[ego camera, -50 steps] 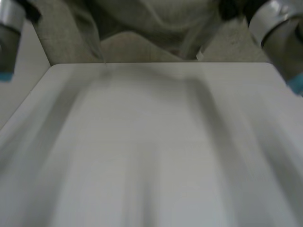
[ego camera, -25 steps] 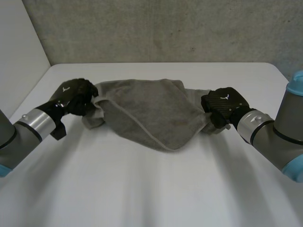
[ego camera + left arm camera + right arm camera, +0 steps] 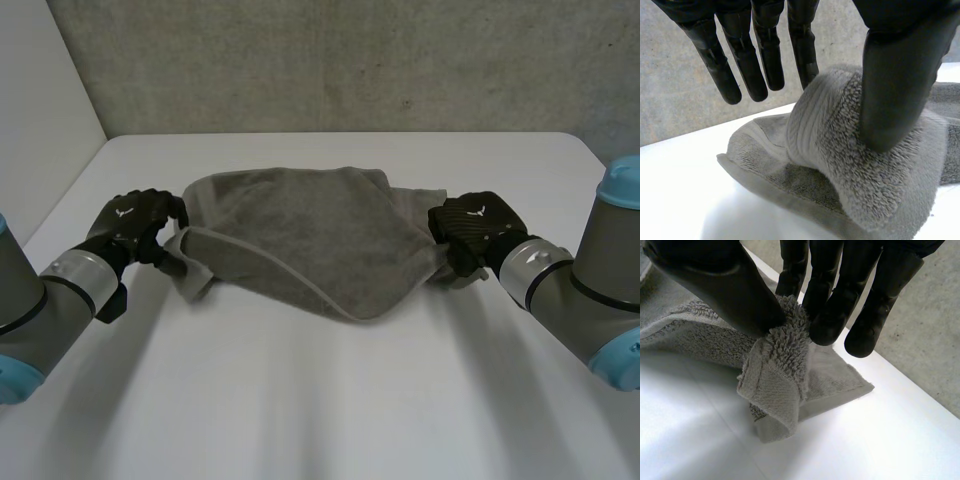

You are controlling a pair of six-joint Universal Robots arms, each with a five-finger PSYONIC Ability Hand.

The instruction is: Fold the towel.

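A grey towel (image 3: pixel 320 240) lies bunched across the middle of the white table (image 3: pixel 320 410), with a folded flap drooping toward the front. At the towel's left end is my left hand (image 3: pixel 135 222). In the left wrist view its fingers (image 3: pixel 745 65) are straight and lifted off the cloth, and only the thumb (image 3: pixel 895 100) rests on a raised fold of the towel (image 3: pixel 865 185). My right hand (image 3: pixel 475 228) is at the towel's right end. There its thumb and fingers (image 3: pixel 827 305) pinch a corner of the towel (image 3: pixel 775 385), which hangs just above the table.
A concrete wall (image 3: pixel 350 60) rises behind the table's far edge, and a white panel (image 3: pixel 40 110) stands at the far left. Bare tabletop stretches in front of the towel between both arms.
The towel came down from in front of the camera onto the table. Since then my left hand let go of its end, straightened its fingers and drew back leftward. The right hand kept its pinch.
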